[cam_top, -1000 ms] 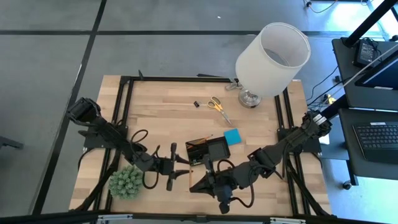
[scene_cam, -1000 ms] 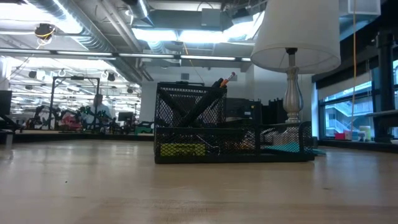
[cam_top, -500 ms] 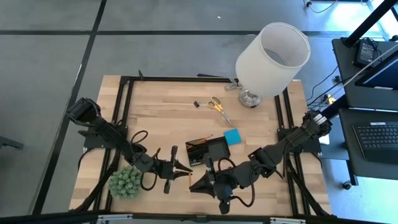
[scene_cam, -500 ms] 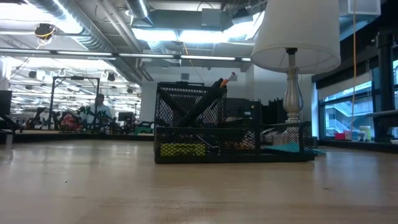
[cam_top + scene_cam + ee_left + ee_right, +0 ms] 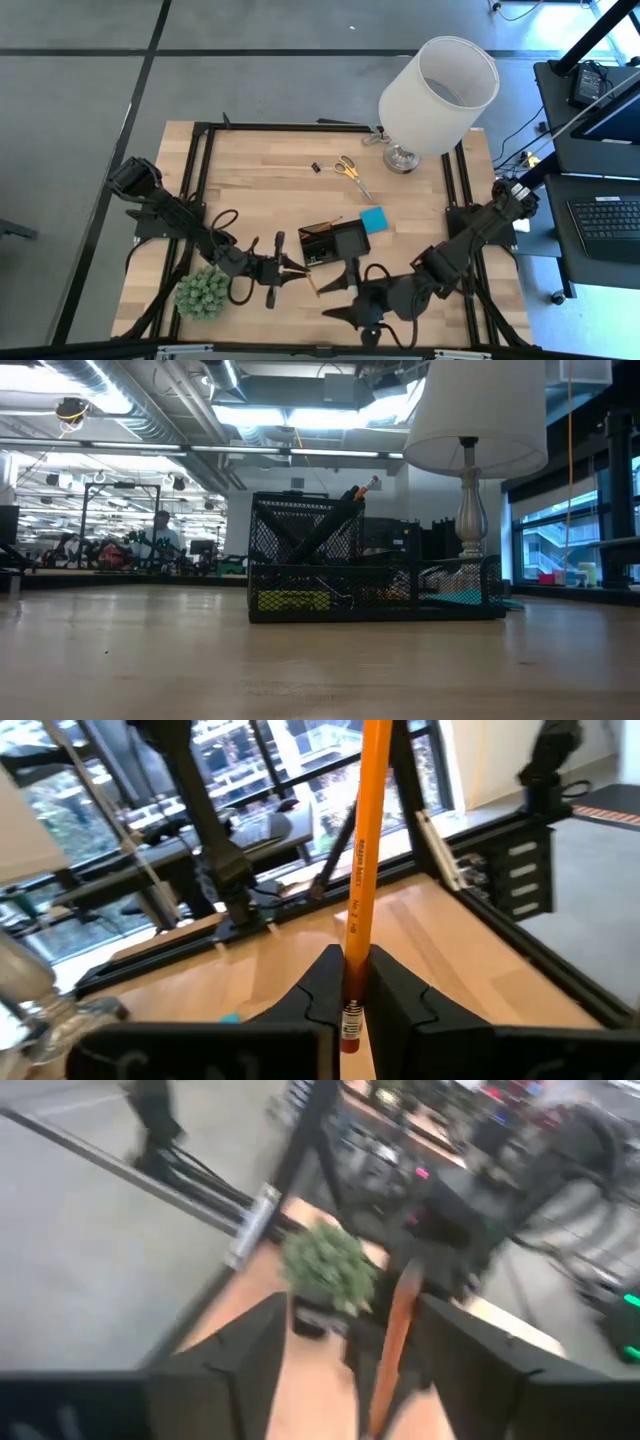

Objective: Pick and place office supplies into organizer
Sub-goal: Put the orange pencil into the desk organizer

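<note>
Orange pencil (image 5: 358, 870) is clamped in the left end effector (image 5: 350, 982), long axis crossing the fingers. Organizer (image 5: 335, 242) lies just beyond, nearer the left arm. Right end effector (image 5: 340, 300) is held apart.

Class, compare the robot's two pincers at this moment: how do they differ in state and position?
The left pincer is shut on an orange pencil; the right pincer is open and holds nothing. In the high view, the left pincer sits beside the organizer; the right pincer is nearer the table's front edge.
</note>
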Available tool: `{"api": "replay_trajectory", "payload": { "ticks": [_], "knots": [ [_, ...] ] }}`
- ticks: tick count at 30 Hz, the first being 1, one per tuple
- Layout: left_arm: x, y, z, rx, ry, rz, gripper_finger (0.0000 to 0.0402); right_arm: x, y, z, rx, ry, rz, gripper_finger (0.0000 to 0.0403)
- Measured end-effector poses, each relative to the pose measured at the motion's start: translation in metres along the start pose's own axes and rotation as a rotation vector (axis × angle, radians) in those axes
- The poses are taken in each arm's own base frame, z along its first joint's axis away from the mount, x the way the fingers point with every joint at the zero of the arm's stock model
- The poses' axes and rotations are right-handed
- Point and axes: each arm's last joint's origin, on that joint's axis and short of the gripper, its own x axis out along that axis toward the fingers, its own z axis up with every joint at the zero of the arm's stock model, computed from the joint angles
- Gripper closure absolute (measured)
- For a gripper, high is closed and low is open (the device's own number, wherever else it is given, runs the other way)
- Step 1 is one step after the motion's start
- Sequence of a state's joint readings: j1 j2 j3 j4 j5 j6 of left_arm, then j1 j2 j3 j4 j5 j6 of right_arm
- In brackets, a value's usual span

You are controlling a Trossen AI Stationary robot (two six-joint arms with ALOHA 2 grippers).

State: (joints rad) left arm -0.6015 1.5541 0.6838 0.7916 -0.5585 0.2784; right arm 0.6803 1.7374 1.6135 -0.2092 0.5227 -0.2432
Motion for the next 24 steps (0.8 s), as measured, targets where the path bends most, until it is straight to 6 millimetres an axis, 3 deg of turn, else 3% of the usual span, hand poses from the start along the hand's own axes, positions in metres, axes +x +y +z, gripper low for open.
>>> {"api": "replay_trajectory", "payload": {
  "ticks": [4,8,16,24],
  "knots": [
    [0.000,0.002,-0.001,0.029,0.023,0.058,0.0383,-0.009,0.007,-0.007,-0.040,0.133,-0.066,0.0139],
    [0.000,0.003,-0.007,0.113,0.107,0.126,0.0383,-0.020,0.010,-0.017,0.072,0.292,-0.061,0.0120],
    [0.017,0.017,0.003,0.328,0.411,0.245,0.0383,-0.042,0.013,-0.059,0.292,0.651,-0.194,0.0121],
    [0.017,0.043,0.025,0.618,0.739,0.312,0.0384,-0.050,0.030,-0.092,0.294,0.765,-0.255,0.0122]
  ]
}}
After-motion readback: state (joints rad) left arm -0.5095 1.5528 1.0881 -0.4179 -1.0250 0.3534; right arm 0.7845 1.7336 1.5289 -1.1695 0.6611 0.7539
